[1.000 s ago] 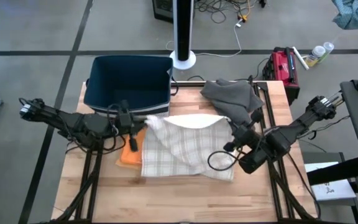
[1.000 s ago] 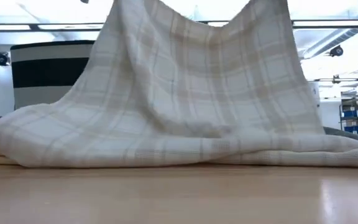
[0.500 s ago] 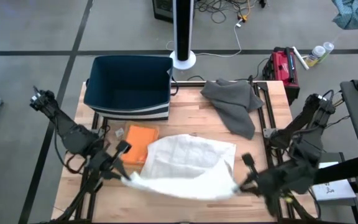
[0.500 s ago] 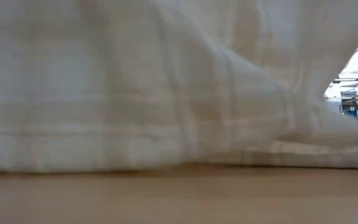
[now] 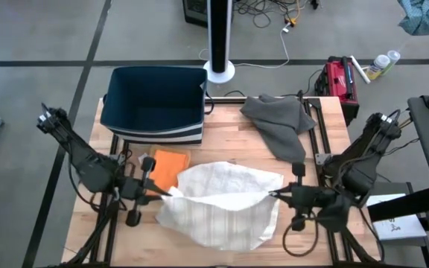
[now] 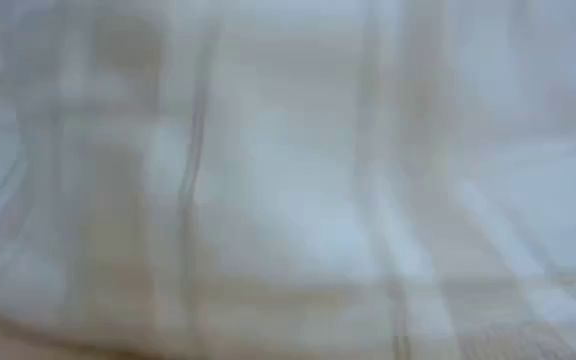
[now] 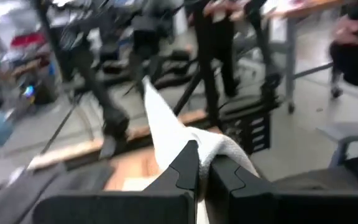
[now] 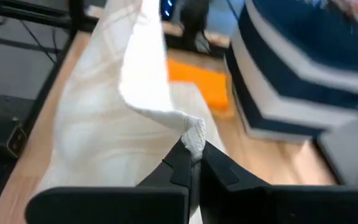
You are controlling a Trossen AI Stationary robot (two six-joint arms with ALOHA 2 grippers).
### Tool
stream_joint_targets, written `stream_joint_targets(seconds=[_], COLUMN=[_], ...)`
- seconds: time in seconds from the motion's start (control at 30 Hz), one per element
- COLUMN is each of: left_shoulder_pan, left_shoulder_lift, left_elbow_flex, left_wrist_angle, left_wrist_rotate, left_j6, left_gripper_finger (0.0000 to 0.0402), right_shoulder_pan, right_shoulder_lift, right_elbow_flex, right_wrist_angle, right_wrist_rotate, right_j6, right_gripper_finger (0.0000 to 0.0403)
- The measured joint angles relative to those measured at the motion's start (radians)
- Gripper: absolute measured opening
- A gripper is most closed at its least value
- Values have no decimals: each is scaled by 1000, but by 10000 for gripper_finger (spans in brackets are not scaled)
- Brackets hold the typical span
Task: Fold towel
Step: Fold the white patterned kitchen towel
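The white plaid towel (image 5: 222, 208) is stretched between my two grippers over the middle of the table, and its lower part spreads smoothly toward the front edge. It fills the low view (image 6: 288, 180). My left gripper (image 5: 164, 193) is shut on its left end, and my right gripper (image 5: 275, 195) is shut on its right end. My left gripper pinches a bunched corner of the towel (image 7: 188, 138) between its two fingers, coming level from the table's left. The cloth runs away from the fingertips as a raised ridge toward the other arm. My right gripper pinches the opposite corner (image 8: 195, 132) at its fingertips, slanting down from the table's right. The towel spreads away below that corner, and its lower part (image 5: 222, 231) rests on the table.
An orange cloth (image 5: 168, 167) lies flat just beyond the towel's left end. A crumpled grey cloth (image 5: 278, 123) lies at the far right. A dark blue bin (image 5: 155, 100) stands at the far left. Bare wood shows along the near edge.
Both grippers have carried the towel's held corners from the table's middle toward the near edge, then slightly back and inward. The towel has been drawn over toward the front, and more of the orange cloth now shows. The low view is now filled by cloth.
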Motion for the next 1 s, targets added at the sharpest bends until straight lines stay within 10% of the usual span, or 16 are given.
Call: stream_joint_targets(seconds=[0.43, 0.73, 1.0], left_shoulder_pan=[69, 48, 8], left_shoulder_lift=[120, 77, 48], left_elbow_flex=[-2, 100, 100], left_wrist_angle=[-98, -67, -48], left_wrist_rotate=[-34, 361, 376], left_j6=[-133, -76, 21], left_gripper_finger=[0, 0, 0], right_shoulder_pan=[-5, 102, 225], right_shoulder_lift=[32, 28, 34], right_elbow_flex=[-214, -101, 69], right_wrist_angle=[46, 413, 475], right_wrist_rotate=[-75, -400, -444], right_j6=[342, -136, -432], right_gripper_finger=[2, 2, 2])
